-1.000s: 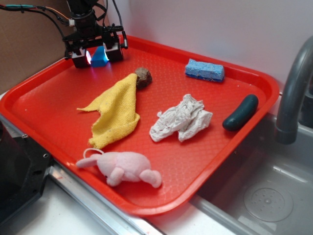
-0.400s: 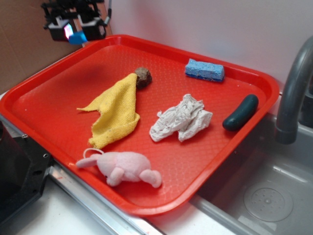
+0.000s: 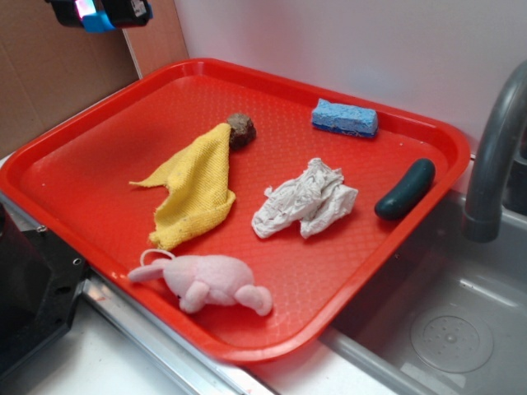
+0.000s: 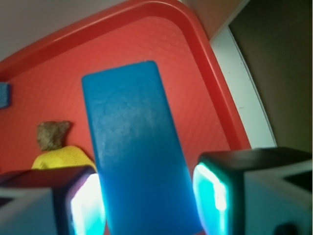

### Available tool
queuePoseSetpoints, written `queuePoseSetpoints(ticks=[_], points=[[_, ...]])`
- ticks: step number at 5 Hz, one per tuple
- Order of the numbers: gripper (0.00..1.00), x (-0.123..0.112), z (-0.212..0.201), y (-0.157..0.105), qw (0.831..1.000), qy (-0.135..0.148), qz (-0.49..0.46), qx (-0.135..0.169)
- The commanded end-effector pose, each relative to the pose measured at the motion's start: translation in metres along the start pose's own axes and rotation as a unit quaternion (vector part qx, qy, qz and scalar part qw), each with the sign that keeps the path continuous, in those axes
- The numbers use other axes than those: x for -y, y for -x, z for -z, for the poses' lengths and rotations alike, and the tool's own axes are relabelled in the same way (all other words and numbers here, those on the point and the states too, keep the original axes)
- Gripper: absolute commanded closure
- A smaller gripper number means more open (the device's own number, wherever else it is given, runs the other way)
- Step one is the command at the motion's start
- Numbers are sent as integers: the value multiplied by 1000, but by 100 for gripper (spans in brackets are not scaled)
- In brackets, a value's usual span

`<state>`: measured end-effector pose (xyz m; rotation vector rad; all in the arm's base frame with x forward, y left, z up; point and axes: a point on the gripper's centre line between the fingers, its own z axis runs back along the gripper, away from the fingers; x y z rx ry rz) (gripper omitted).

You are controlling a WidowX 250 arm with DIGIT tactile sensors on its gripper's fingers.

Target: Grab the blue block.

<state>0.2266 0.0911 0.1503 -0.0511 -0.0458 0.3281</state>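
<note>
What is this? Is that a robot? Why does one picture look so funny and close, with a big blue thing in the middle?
Yes, it's a robot arm. At its end is a gripper, a kind of claw with two fingers. One picture comes from a camera standing beside the red tray. The funny close one comes from a camera fixed on the robot's wrist, looking down past its glowing fingers.

The big blue thing is the blue block. The claw is squeezing it from both sides and holding it high in the air, up in the side picture's top left corner.

Down on the tray lie a yellow cloth, a brown lump, a light blue sponge, a crumpled white paper, a dark green pickle-shaped toy and a pink plush animal. A sink with a grey tap sits next to it.
</note>
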Motion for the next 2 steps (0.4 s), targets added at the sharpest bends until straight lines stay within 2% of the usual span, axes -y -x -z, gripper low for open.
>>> queuePoseSetpoints(ticks=[1,2], points=[[100,-13,-65,64,997,45,41,55],[100,-24,-60,61,998,45,33,38]])
